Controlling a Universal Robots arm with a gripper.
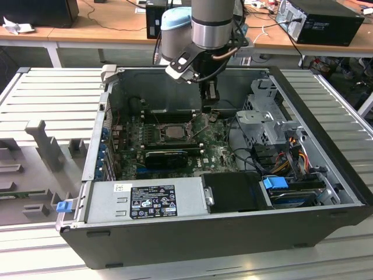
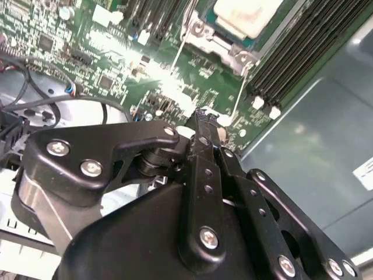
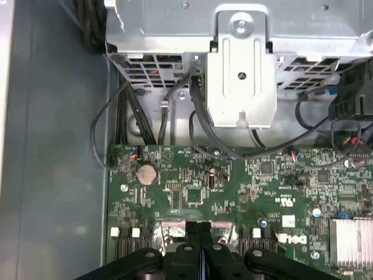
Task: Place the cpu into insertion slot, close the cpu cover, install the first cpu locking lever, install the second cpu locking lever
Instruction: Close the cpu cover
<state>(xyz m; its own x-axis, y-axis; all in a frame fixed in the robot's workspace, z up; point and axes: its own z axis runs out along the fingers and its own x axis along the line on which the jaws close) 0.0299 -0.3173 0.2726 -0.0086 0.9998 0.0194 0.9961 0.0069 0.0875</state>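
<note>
The gripper (image 2: 205, 123), closed tight on nothing, hovers just beside the insertion slot (image 2: 204, 32), where the cpu (image 2: 245, 14) lies seated. A thin locking lever (image 2: 239, 93) appears unlatched; lowering it calls for steady downward pressure, clear of the motherboard (image 3: 192, 192).

Exterior view: bright, even overhead room light w/ no hard shadows. The ribbed pale-grey metal table (image 1: 46, 93) looks washed out. The inside of the open dark-grey computer case (image 1: 175, 239) is dimmer, and a soft shadow lies on the green motherboard (image 1: 218, 154).

Second wrist view: a strong glare patch blows out the board approx. mid-frame. The top of the small square pale-topped cpu (image 2: 245, 14) is overexposed. The black plastic gripper (image 2: 201, 116) sits close to the lens, soft and dark.

First wrist view: the shiny silver sheet-metal bracket (image 3: 242, 76) is brightest; the grey case wall is dull.
</note>
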